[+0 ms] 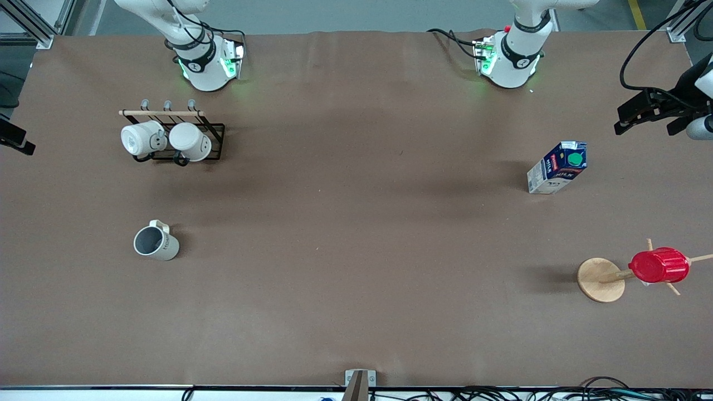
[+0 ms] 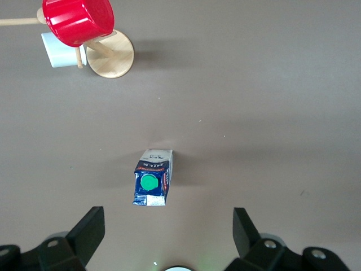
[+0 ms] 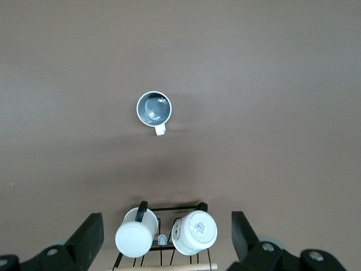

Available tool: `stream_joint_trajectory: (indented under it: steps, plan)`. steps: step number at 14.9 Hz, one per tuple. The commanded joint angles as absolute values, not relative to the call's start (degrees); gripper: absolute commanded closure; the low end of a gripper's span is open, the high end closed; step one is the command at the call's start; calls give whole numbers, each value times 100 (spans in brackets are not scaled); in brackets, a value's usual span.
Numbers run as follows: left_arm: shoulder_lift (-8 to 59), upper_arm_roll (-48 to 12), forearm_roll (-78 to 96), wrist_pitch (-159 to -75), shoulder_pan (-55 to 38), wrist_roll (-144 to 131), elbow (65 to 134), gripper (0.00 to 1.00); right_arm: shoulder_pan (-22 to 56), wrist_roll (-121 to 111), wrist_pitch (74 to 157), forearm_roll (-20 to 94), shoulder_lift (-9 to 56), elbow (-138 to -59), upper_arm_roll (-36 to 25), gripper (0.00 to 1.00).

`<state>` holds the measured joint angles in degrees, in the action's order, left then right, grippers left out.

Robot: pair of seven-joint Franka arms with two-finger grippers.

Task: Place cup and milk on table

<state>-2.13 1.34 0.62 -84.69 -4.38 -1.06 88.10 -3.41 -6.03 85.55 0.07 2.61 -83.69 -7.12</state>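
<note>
The cup, cream-white with a grey inside, stands upright on the brown table toward the right arm's end; it also shows in the right wrist view. The milk, a blue-and-white carton with a green cap, stands upright toward the left arm's end; it also shows in the left wrist view. My left gripper is open and empty, high over the table between its base and the milk. My right gripper is open and empty, high over the mug rack. The left gripper shows in the front view.
A black wire rack holding two white mugs stands farther from the front camera than the cup. A red ribbed cup hangs on a wooden peg stand, nearer the front camera than the milk. My left gripper juts in at the left arm's end.
</note>
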Motion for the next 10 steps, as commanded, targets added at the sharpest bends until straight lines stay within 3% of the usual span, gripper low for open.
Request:
stream_joint_trajectory:
  steps: [1,10]
  plan:
    - [-290,149,-9,-8437,-475,-53,8833,0,-413,-633,8596,-35,220,-8429,-650,0]
    - [-237,158,-44,-8420,-457,-53,8894,0,-492,-773,8805,-9,430,-8437,-677,0]
